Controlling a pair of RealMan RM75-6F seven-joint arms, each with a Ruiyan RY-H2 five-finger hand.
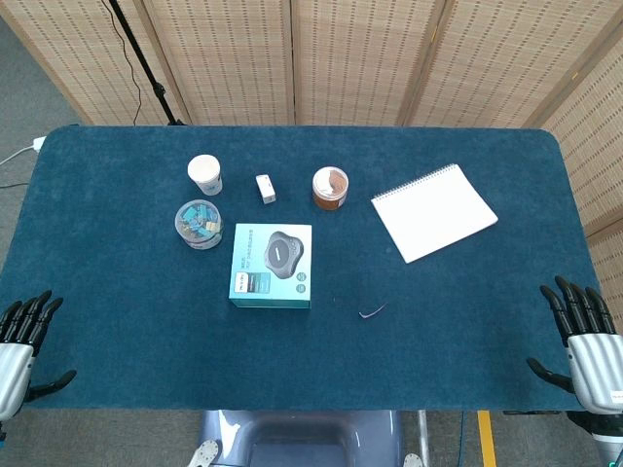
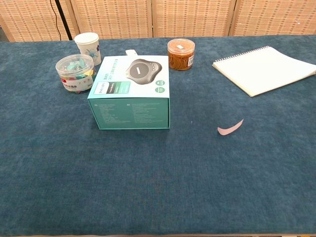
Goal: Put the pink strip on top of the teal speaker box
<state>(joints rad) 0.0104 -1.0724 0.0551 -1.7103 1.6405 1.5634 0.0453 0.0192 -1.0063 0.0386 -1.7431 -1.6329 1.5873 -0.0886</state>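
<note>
The teal speaker box (image 1: 273,265) lies flat near the middle of the blue table; the chest view shows its top and front face (image 2: 132,91). A small curved pink strip (image 1: 372,312) lies on the cloth to the right of the box and a little nearer, also plain in the chest view (image 2: 230,128). My left hand (image 1: 21,342) sits at the table's near left corner, fingers spread, holding nothing. At the near right corner my right hand (image 1: 584,341) is likewise spread and empty. Neither hand shows in the chest view.
Behind the box stand a white paper cup (image 1: 205,175), a clear tub of coloured clips (image 1: 199,225), a small white block (image 1: 265,188) and a jar with brown contents (image 1: 330,188). A spiral notebook (image 1: 433,211) lies at the back right. Woven screens close off the far side.
</note>
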